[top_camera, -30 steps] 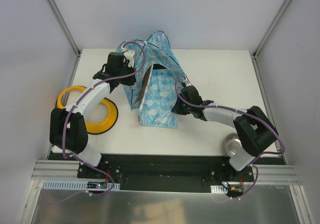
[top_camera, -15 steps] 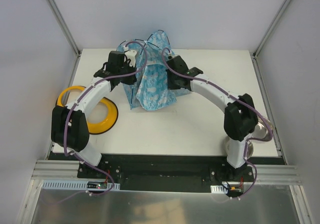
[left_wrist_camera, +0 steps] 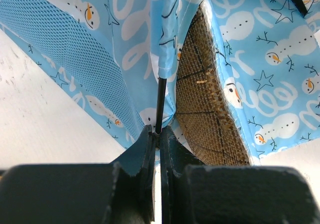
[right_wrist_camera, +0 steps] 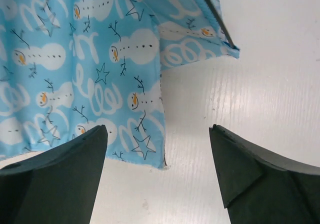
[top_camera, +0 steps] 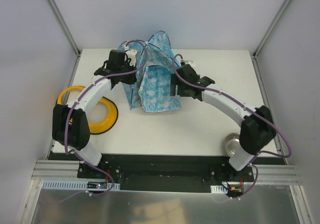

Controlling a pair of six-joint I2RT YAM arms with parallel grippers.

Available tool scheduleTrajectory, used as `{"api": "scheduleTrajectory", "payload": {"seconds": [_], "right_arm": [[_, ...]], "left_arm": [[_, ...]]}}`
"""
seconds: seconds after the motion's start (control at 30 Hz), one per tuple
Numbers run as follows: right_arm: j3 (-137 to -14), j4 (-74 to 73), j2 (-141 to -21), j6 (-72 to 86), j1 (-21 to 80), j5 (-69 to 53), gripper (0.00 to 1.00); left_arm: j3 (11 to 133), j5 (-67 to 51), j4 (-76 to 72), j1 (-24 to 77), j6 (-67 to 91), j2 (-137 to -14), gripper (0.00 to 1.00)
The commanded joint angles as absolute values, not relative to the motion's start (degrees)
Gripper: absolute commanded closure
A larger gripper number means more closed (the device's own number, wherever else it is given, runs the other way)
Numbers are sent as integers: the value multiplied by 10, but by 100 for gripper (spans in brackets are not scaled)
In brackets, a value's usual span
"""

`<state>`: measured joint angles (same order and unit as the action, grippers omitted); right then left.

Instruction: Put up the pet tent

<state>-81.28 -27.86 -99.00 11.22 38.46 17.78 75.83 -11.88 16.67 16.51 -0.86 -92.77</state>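
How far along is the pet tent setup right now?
Partly there. Done: the pet tent is half raised, though its fabric sags and folds. In hand: the left gripper is shut on a thin black pole at the tent's edge; the right gripper hangs open above a fabric corner. Left: spreading it into a standing shape.

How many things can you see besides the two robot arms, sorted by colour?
Blue: 1, the pet tent
Yellow: 1, the large ring
Silver: 1, the metal bowl
Total: 3
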Motion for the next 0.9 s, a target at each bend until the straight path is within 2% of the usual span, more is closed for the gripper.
{"api": "scheduleTrajectory", "payload": {"seconds": [0.0, 0.17, 0.33, 0.57, 0.67, 0.73, 0.83, 0.87], "right_arm": [[-716, -217, -885, 247, 383, 212, 10], [-575, -101, -822, 403, 376, 150, 9], [-505, 45, -828, 521, 388, 122, 10], [-500, 183, -910, 524, 417, 190, 12], [-519, 209, -941, 505, 418, 195, 30], [-532, 215, -949, 477, 420, 204, 49], [-543, 214, -948, 412, 424, 231, 87], [-545, 217, -946, 391, 426, 238, 94]], "left_arm": [[781, -114, 173, 169, 26, -938, 100], [782, -121, 182, 169, 78, -935, 100], [804, -141, 220, 169, 141, -951, 100], [813, -150, 237, 175, 148, -961, 100], [815, -146, 247, 176, 136, -961, 100], [818, -141, 256, 177, 125, -961, 100], [824, -133, 269, 178, 111, -962, 100], [825, -132, 273, 177, 106, -962, 100]]}}
